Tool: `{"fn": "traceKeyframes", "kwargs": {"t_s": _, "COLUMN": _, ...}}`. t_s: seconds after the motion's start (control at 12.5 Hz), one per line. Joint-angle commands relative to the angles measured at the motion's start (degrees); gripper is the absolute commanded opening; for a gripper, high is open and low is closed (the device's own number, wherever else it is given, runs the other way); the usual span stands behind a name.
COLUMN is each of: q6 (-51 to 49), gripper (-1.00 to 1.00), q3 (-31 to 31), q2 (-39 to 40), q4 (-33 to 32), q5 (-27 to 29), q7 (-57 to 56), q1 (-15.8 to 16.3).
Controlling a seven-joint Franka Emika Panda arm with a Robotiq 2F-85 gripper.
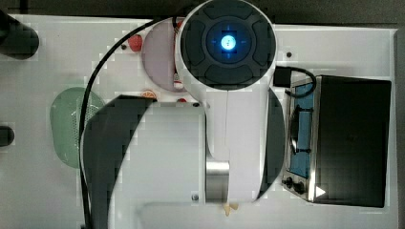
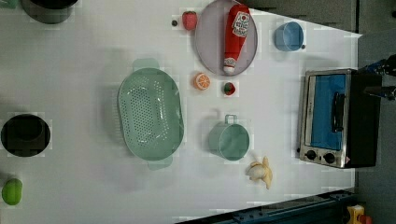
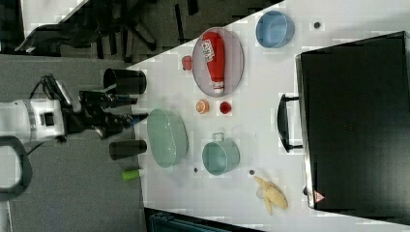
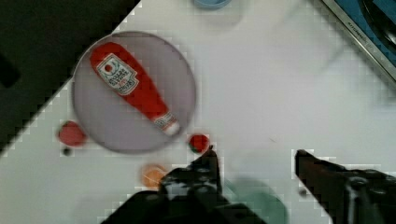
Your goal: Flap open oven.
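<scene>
Two spread black fingers of the empty gripper [image 4: 254, 156] hover well apart from the black, silver-framed toaster oven [image 2: 337, 118], shut at the left view's right table edge; a misjudged reach could miss its dark bar handle [image 2: 337, 112].

Look at the white table [image 2: 70, 70]. A red ketchup bottle [image 2: 236, 37] lies on a grey plate [image 2: 208, 46]. A strawberry [image 2: 188, 20] sits just beside the plate, and a blue bowl [image 2: 287, 36] is near it. You can see a green strainer [image 2: 149, 114], a green pot [image 2: 229, 140], an orange slice [image 2: 201, 81], and what may be a peeled banana [image 2: 261, 171].
</scene>
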Motion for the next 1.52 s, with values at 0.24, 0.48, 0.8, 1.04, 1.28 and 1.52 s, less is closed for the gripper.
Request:
{"fn": "traceKeyframes", "kwargs": {"t_s": 0.24, "q6": -9.81, "gripper": 0.99, "q3": -3.19, "q2": -24.77, "q4": -17.49, "q5": -0.42, "q7": 6.69, "q1": -1.54}}
{"fn": "traceKeyframes", "kwargs": {"t_s": 0.48, "q6": -9.81, "gripper": 0.90, "q3": -3.19, "q2": -24.77, "q4": -17.48, "q5": -0.42, "q7": 6.69, "q1": -1.54}}
{"fn": "traceKeyframes", "kwargs": {"t_s": 0.8, "q6": -9.83, "gripper": -0.08, "q3": -3.31, "q2": -24.76, "q4": -17.49, "q5": -0.48, "q7": 6.69, "q1": -1.65}}
{"fn": "traceKeyframes", "kwargs": {"t_s": 1.04, "q6": -9.47, "gripper": -0.65, "q3": -4.20, "q2": -24.16, "q4": -18.13, "q5": -0.61, "q7": 6.58, "q1": -1.80}}
{"fn": "traceKeyframes", "kwargs": {"t_s": 1.28, "q6": -4.84, "gripper": -0.65, "q3": -6.55, "q2": -21.71, "q4": -20.75, "q5": -3.17, "q7": -4.21, "q1": -1.97}}
{"fn": "traceKeyframes", "kwargs": {"t_s": 1.52, "q6": 3.27, "gripper": -0.65, "q3": -10.53, "q2": -17.59, "q4": -23.86, "q5": -5.25, "q7": -25.02, "q1": -2.90}}
